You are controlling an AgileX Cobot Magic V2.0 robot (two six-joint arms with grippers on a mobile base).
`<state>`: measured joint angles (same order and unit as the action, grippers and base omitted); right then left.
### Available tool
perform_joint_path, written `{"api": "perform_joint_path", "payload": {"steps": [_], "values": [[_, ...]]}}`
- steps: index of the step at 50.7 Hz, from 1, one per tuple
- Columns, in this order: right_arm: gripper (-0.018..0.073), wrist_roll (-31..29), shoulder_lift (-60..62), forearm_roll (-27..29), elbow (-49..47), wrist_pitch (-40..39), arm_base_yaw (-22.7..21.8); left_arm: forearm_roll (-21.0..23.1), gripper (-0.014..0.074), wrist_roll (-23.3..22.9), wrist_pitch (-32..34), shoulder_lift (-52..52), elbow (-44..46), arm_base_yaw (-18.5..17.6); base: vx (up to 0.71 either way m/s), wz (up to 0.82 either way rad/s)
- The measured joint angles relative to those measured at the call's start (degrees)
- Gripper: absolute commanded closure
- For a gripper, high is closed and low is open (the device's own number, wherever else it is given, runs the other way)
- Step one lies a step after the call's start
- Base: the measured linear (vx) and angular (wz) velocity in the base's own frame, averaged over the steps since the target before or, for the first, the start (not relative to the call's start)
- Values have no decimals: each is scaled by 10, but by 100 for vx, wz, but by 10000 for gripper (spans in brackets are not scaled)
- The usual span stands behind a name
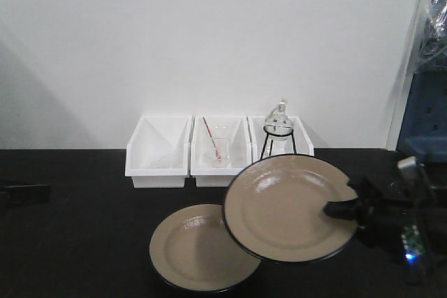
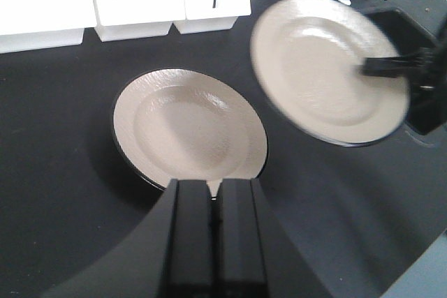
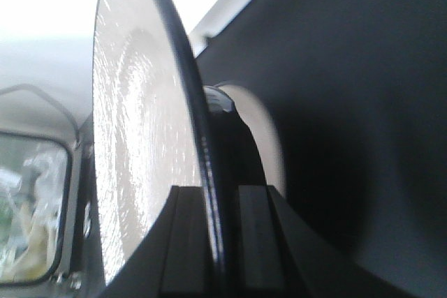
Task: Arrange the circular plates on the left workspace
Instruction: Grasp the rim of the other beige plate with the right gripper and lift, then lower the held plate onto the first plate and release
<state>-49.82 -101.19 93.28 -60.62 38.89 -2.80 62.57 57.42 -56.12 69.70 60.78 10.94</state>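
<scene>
One circular plate (image 1: 202,250) (image 2: 185,125), beige with a dark rim, lies flat on the black bench top of the left workspace (image 1: 77,242). A second circular plate (image 1: 283,207) (image 2: 325,68) hangs tilted in the air to its right, overlapping the flat plate's right edge in the front view. My right gripper (image 1: 341,209) (image 3: 213,190) is shut on the right rim of this plate, one finger on each face. My left gripper (image 2: 213,185) is shut with nothing between its fingers; its tips are in the air, well to the left of the flat plate.
Three white bins (image 1: 220,151) stand in a row at the back wall, with a glass flask on a black wire stand (image 1: 279,130) at the right one. A recessed sink (image 2: 422,75) lies right of the held plate. My left gripper shows at the left edge.
</scene>
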Motion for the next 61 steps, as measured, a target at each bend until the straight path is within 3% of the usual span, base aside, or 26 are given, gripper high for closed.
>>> {"api": "perform_joint_path", "payload": {"steps": [11, 23, 31, 43, 49, 61], "values": [[564, 0, -110, 14, -103, -37, 101, -11, 597, 0, 0, 0, 0, 0, 0, 0], [519, 0, -181, 15, -161, -54, 136, -30, 597, 0, 1, 0, 0, 0, 0, 0], [417, -7, -194, 16, -164, -69, 137, -30, 597, 0, 1, 0, 0, 0, 0, 0], [184, -23, -200, 3, -167, -66, 137, -31, 597, 0, 1, 0, 0, 0, 0, 0], [97, -72, -200, -21, -168, -63, 137, -31, 597, 0, 1, 0, 0, 0, 0, 0], [95, -246, -176, -64, -168, -59, 115, -43, 597, 0, 1, 0, 0, 0, 0, 0]]}}
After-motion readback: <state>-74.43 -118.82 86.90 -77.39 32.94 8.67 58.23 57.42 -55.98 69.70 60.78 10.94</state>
